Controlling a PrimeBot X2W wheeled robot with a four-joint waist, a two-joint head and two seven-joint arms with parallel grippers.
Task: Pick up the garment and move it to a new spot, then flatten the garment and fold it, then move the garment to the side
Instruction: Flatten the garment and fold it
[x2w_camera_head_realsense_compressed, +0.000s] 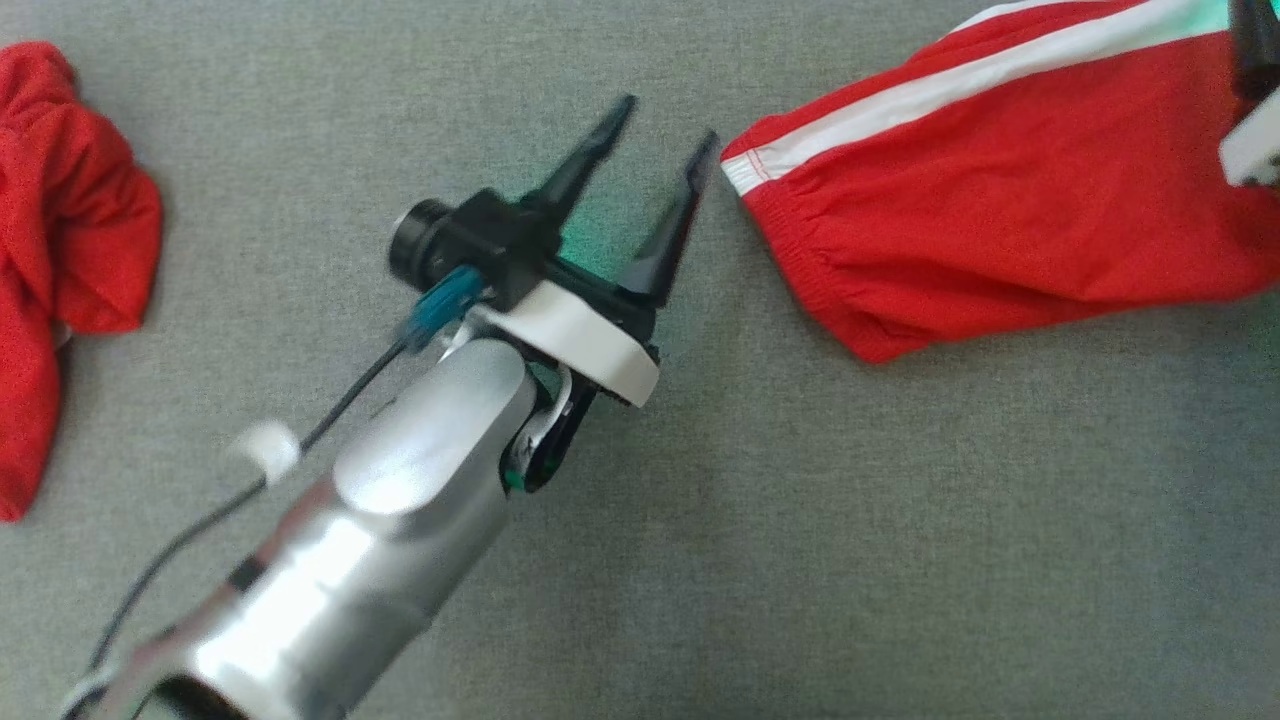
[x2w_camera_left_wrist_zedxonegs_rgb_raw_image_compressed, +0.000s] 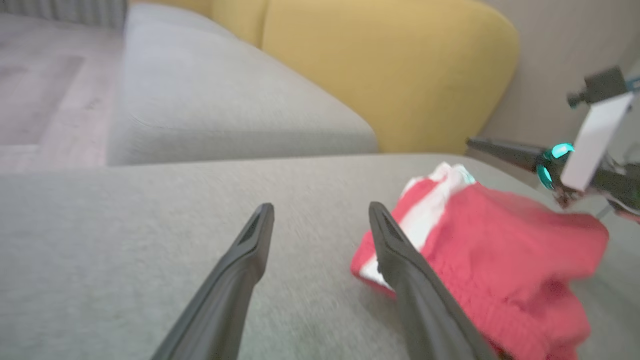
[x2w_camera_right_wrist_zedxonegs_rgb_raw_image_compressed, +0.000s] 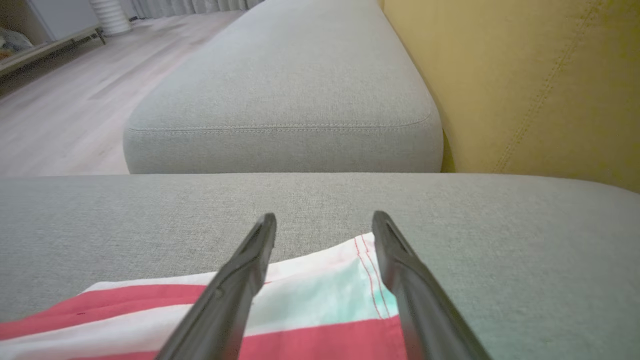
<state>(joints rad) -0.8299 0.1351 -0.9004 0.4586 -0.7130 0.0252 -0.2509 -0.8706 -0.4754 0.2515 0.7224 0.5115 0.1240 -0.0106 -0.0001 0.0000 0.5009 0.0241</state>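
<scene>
Grey cushion (x2w_camera_right_wrist_zedxonegs_rgb_raw_image_compressed: 280, 100), yellow backrest (x2w_camera_right_wrist_zedxonegs_rgb_raw_image_compressed: 525, 75)

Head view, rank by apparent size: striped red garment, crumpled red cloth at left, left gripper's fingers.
1. Striped red garment, largest, though cropped by the frame.
2. Crumpled red cloth, also cropped.
3. Left gripper's fingers, smallest, even though nearer the camera.

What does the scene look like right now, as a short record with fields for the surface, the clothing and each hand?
surface: grey cushion, with a yellow backrest behind it
target: red garment with a white stripe, lying spread out, not folded
left hand: open, empty, fingertips beside the garment's gathered end; contact unclear
right hand: open, fingers over the garment's striped corner
other: crumpled red cloth at far left, apart from the garment
</scene>
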